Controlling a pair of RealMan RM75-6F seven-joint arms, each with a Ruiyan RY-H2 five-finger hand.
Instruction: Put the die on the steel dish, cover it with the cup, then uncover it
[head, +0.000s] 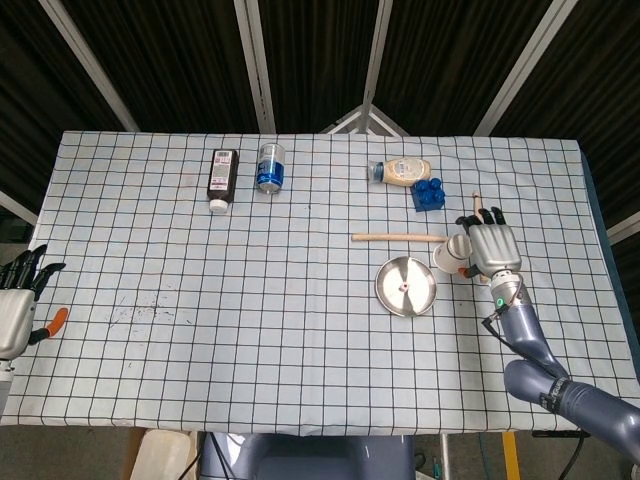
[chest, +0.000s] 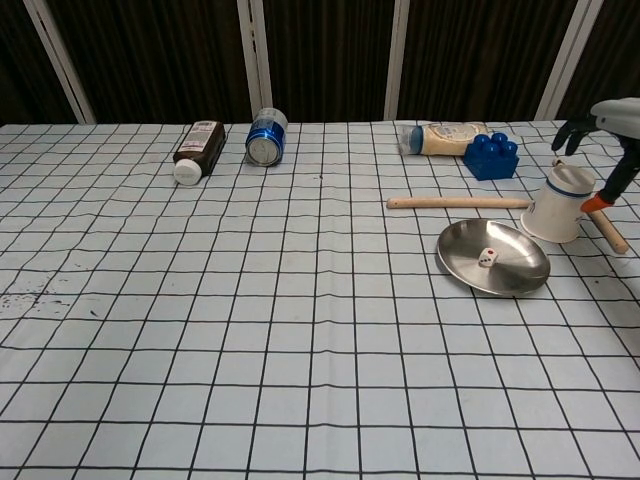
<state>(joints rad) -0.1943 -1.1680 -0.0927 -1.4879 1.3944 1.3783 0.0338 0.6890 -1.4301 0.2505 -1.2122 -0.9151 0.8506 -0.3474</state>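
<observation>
The steel dish (head: 405, 286) (chest: 493, 257) lies right of the table's middle, with the small white die (chest: 486, 257) (head: 403, 287) resting in it. A white cup with a blue ring (chest: 559, 204) (head: 452, 254) stands upside down just right of the dish, slightly tilted. My right hand (head: 490, 248) (chest: 612, 125) sits against the cup's right side. Its orange-tipped thumb is by the cup's lower edge, and its dark fingertips (chest: 570, 135) curl above the cup's top without closing on it. My left hand (head: 15, 300) rests at the table's far left edge with fingers spread, holding nothing.
At the back lie a brown bottle (head: 222, 175), a blue can (head: 270, 166), a mayonnaise bottle (head: 400, 170) and a blue brick (head: 429, 194). One wooden stick (head: 400, 237) lies behind the dish, and another (chest: 606, 228) lies behind the cup under my right hand.
</observation>
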